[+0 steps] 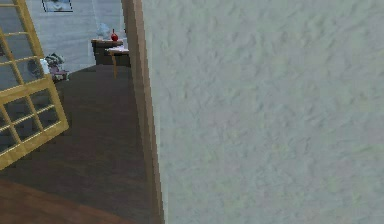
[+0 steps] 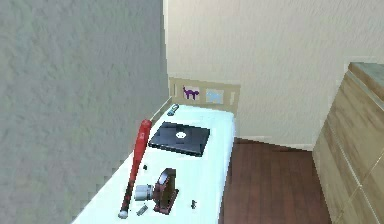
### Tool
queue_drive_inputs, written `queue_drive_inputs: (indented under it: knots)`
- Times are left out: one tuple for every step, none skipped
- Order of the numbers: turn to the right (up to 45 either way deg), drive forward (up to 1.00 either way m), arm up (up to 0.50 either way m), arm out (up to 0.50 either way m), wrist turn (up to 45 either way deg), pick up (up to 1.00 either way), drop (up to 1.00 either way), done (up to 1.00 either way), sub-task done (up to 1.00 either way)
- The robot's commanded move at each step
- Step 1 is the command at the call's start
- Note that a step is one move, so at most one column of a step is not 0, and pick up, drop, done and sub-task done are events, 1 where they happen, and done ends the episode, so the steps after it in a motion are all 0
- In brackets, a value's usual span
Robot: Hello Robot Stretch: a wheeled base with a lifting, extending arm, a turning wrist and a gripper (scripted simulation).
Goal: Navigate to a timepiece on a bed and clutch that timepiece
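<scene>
White bedcover on a long bed [image 2: 215, 170] is the ground the single arm has to reach across; how the gripper stands cannot be told from these pictures, so I leave that undecided. The likely timepiece, a small grey-and-brown object with a rounded grey face [image 2: 162, 189], lies on the cover at the lower middle of the arm side view, a little left of centre and near the bottom edge. I judge that the reach would have to go out over that spot. Its long axis is too blurred to call. Just to its left lies a red baseball bat with a grey knob [image 2: 135, 160], its length running steeply from upper right to lower left, close enough to be knocked. Farther up the frame rests a dark closed laptop [image 2: 181, 138], and beyond it a pale wooden headboard bearing a purple cat shape [image 2: 203, 95]. A light wooden dresser [image 2: 352, 140] fills the right edge, across dark plank floor [image 2: 270, 185]. By count: one timepiece, one bat, one laptop, one bed, one dresser. In the forward view a pale textured wall [image 1: 270, 110] covers the right, with one yellow-framed glass door [image 1: 25, 95] at left.
</scene>
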Motion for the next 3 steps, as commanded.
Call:
queue_drive_inputs:
  knots:
    - [0.0,0.00,0.50,0.00,0.0,0.00,0.00,0.00,0.00]
    - [0.0,0.00,0.12,0.00,0.0,0.00,0.00,0.00,0.00]
    - [0.0,0.00,0.00,0.38,0.0,0.00,0.00,0.00,0.00]
